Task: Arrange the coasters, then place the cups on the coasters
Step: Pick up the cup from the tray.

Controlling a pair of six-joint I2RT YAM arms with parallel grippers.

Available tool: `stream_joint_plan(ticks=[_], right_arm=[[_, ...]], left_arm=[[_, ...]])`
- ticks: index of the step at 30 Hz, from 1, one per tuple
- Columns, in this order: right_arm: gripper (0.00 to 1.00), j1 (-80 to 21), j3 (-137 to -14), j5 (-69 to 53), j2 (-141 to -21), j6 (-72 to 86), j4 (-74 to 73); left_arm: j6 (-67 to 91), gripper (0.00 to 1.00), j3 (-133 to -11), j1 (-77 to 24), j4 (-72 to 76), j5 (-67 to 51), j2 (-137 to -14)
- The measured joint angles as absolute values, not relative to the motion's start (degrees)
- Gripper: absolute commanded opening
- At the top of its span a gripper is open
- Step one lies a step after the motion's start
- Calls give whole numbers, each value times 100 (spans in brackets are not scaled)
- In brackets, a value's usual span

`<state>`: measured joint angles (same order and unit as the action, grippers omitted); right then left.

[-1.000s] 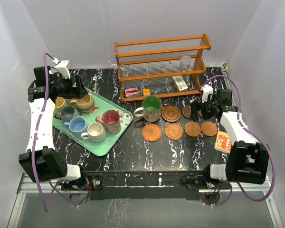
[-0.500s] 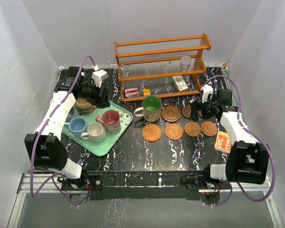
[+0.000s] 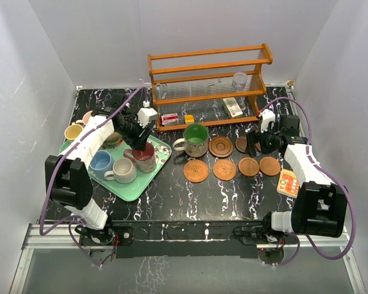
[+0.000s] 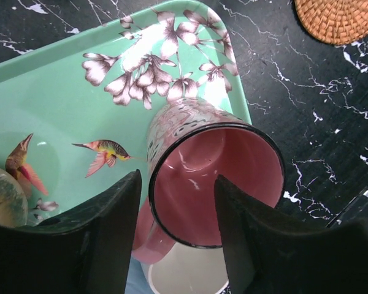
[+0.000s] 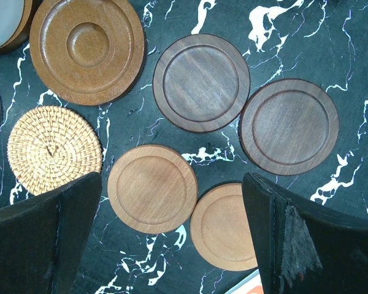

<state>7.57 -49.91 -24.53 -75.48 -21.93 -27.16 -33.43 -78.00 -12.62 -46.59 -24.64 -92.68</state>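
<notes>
- Your left gripper hangs over the maroon cup on the mint tray, at the tray's corner nearest the table's middle.
- That cup stands upright with its long axis vertical and its pink mouth facing up at the wrist camera. Its handle points toward the cream cup beside it.
- The jaws stand about half wide and straddle the cup's rim, one finger outside the wall and the other seemingly over the mouth. The gap is wider than the wall, so nothing is pinched. You cannot tell from here whether a finger touches the rim.
- Your right gripper is spread wide and holds nothing, hovering above the coasters at the right of the marble table.
- Under it two dark ringed coasters lie side by side. Two lighter smooth ones lie just nearer the arm bases, and a woven one lies off to the side. All lie flat.
- The green cup stands upright just left of them, its handle pointing toward the tray.
</notes>
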Motion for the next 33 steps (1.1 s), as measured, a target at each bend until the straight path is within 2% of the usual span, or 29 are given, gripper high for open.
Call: stream_joint_plan(ticks=[21, 33], right_arm=[[98, 757, -4991, -2390, -7623, -2198, -2720], [98, 757, -4991, -2368, -7623, -2198, -2720]], left_arm=[[-3800, 1, -8162, -1747, -4681, -1828, -9992], [-3251, 0, -9428, -1968, -5105, -1702, -10254]])
